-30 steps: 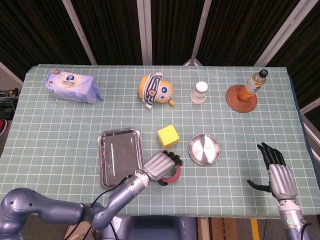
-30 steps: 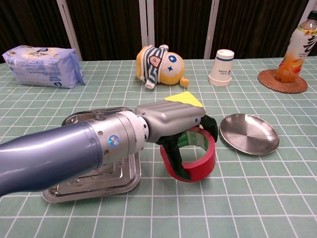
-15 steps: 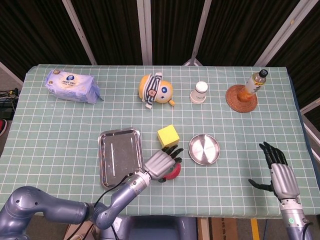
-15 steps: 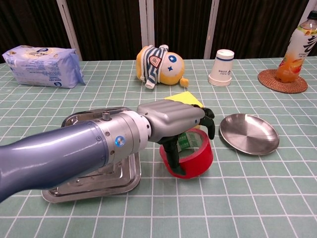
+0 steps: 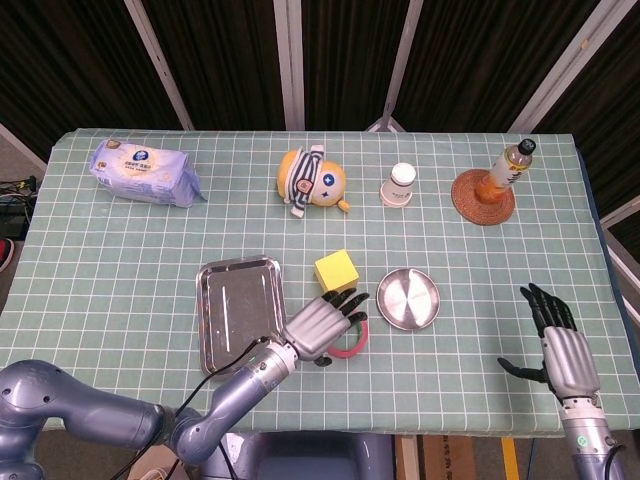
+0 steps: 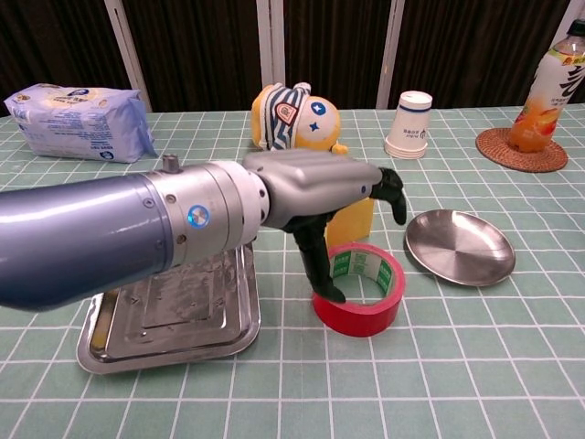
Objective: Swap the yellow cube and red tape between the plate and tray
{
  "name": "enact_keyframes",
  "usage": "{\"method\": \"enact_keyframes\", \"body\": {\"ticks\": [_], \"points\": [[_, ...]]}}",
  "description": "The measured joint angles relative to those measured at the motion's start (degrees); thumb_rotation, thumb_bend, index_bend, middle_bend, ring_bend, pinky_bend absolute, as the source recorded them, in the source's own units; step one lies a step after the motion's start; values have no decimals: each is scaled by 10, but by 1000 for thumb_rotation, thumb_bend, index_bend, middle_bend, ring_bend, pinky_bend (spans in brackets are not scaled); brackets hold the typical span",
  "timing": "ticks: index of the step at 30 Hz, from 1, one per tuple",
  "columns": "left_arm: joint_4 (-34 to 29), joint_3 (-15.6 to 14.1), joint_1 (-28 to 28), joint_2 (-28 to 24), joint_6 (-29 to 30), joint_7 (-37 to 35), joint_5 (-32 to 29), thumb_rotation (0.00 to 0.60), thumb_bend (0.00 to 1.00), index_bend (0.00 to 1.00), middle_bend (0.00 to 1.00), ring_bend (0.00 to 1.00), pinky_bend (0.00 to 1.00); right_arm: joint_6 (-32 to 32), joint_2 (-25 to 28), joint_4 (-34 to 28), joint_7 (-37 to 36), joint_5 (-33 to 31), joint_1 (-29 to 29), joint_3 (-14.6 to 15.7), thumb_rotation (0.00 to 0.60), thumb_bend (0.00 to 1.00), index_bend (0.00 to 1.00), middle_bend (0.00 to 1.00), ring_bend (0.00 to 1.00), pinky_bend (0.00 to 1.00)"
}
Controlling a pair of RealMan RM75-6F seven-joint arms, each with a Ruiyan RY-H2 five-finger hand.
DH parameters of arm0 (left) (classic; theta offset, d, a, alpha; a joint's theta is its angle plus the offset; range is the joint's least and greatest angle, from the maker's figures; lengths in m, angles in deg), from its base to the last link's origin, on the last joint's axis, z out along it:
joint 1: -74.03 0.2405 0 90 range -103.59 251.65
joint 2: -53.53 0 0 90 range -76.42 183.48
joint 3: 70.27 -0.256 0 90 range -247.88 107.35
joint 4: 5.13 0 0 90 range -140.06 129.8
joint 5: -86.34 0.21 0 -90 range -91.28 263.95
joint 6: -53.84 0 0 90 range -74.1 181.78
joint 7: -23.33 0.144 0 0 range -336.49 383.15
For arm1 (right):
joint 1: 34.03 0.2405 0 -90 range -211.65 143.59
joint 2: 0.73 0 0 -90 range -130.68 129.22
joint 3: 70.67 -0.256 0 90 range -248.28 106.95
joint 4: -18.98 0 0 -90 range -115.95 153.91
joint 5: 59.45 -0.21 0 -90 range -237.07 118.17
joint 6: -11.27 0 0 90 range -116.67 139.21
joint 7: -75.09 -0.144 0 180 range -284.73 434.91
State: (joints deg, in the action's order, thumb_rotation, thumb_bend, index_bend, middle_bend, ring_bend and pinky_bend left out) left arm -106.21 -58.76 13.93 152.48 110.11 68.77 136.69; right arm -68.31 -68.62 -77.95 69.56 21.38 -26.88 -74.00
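The red tape [image 6: 359,288] [image 5: 350,346] lies flat on the table between the tray [image 6: 174,315] [image 5: 238,305] and the round plate [image 6: 460,247] [image 5: 408,298]. My left hand [image 6: 315,192] [image 5: 322,327] hovers over it with fingers spread; its thumb points down at the tape's left rim and holds nothing. Behind the hand the yellow cube [image 6: 358,219] [image 5: 336,270] stands on the table, partly hidden in the chest view. Tray and plate are both bare. My right hand [image 5: 560,345] is open near the front right edge, seen only in the head view.
Along the back stand a wipes pack [image 5: 145,170], a plush toy [image 5: 312,180], a paper cup [image 5: 400,185] and a bottle [image 5: 508,170] on a woven coaster [image 5: 483,197].
My left hand has let go of the red tape and lifted, fingers spreading. The tape, tilted in the grip before, now lies flat. The right hand has barely moved.
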Motion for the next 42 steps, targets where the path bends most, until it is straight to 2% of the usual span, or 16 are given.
{"method": "enact_keyframes", "body": {"ticks": [3,7,17,25,42], "points": [[9,4,7,1,23,-29,58,600,0,220,0,0,33,1,0,0,-1,-2,0,-1,600,81,0,0,2,0],[43,11,16,5,40,-88,109,600,0,206,0,0,0,2,1,0,-4,-2,-1,-2,600,81,0,0,3,0],[135,58,1,22,22,-82,12,600,0,155,0,0,0,10,-2,6,-1,-13,0,-7,600,81,0,0,2,0],[202,75,-17,38,-23,-97,-54,600,0,147,0,0,0,24,0,5,2,-12,4,-4,600,80,0,0,2,0],[315,78,-40,91,-95,-195,-47,600,0,136,0,0,0,35,-6,10,12,-26,7,-8,600,81,0,0,2,0]]}}
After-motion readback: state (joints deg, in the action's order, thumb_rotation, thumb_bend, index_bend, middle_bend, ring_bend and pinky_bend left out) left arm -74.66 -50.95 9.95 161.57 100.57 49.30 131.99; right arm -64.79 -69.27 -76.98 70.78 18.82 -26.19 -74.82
